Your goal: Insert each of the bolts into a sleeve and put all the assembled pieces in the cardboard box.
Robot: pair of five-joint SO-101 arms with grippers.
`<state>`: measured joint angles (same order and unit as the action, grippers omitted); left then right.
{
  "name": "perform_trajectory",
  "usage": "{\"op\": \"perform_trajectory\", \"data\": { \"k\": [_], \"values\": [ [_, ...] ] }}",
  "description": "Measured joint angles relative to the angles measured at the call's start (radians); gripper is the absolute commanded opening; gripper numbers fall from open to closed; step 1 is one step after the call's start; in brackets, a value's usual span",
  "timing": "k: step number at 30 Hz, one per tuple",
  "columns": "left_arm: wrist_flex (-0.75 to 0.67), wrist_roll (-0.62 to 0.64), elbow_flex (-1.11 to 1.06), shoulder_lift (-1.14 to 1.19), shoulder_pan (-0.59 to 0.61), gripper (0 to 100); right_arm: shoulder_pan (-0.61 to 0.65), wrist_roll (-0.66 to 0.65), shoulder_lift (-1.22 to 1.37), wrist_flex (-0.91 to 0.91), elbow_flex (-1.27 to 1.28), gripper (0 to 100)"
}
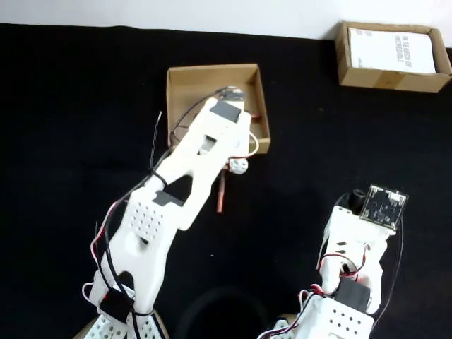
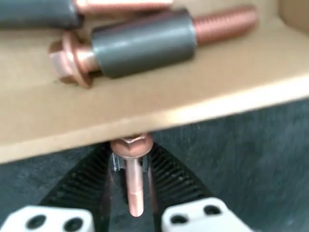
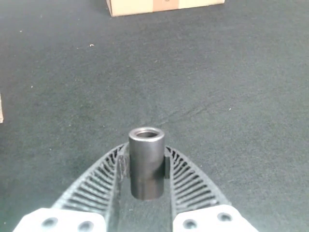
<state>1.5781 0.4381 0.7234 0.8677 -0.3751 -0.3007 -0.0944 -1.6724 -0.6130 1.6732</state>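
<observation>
The task looks partly done. Two assembled pieces already lie inside the cardboard box (image 1: 185, 92), which sits toward 12 o'clock on the black mat (image 1: 85, 106): one sleeved bolt (image 2: 142, 46) in plain sight and a second sleeved bolt (image 2: 43, 12) beside it at the picture's edge.

The left gripper (image 2: 130, 155) is clamped on a bare copper bolt (image 2: 133, 181), held just outside the box's near wall at its 6 o'clock side, head toward the box. The right gripper (image 3: 146, 155), down at 5 o'clock, is clamped on an upright dark sleeve (image 3: 146, 164) above the mat.

This bolt and sleeve are well apart, so they are yet to be joined and boxed. A second box (image 1: 392, 55) sits at 2 o'clock.
</observation>
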Motion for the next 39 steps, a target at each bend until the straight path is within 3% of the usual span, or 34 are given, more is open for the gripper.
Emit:
{"op": "perform_trajectory", "data": {
  "k": [4, 7, 11, 15, 18, 23, 30, 33, 39],
  "values": [
    [0.163, 0.000, 0.204, 0.002, -0.034, 1, 0.038, 0.066, -0.003, -0.040, -0.012, 0.7],
    [0.181, 0.000, 0.342, -0.025, -0.041, 1, 0.115, 0.190, -0.003, -0.169, -0.095, 0.7],
    [0.189, -0.002, 0.468, -0.149, -0.060, 1, 0.296, 0.239, -0.006, -0.293, -0.215, 0.7],
    [0.199, -0.012, 0.489, -0.336, -0.103, 1, 0.454, 0.166, -0.006, -0.350, -0.218, 0.7],
    [0.199, -0.110, 0.448, -0.497, -0.130, 1, 0.525, 0.061, -0.006, -0.376, -0.218, 0.7],
    [0.201, -0.262, 0.201, -0.812, -0.141, 1, 0.549, 0.028, -0.006, -0.376, -0.218, 0.7],
    [0.153, -0.285, -0.325, -1.206, -0.172, 1, 0.549, 0.025, -0.008, -0.325, -0.212, 0.7],
    [0.009, -0.284, -0.548, -1.300, -0.170, 1, 0.549, 0.025, -0.009, -0.239, -0.195, 0.7],
    [-0.423, -0.284, -0.928, -1.439, -0.180, 1, 0.617, 0.025, -0.009, -0.155, -0.183, 0.7]
  ]
}}
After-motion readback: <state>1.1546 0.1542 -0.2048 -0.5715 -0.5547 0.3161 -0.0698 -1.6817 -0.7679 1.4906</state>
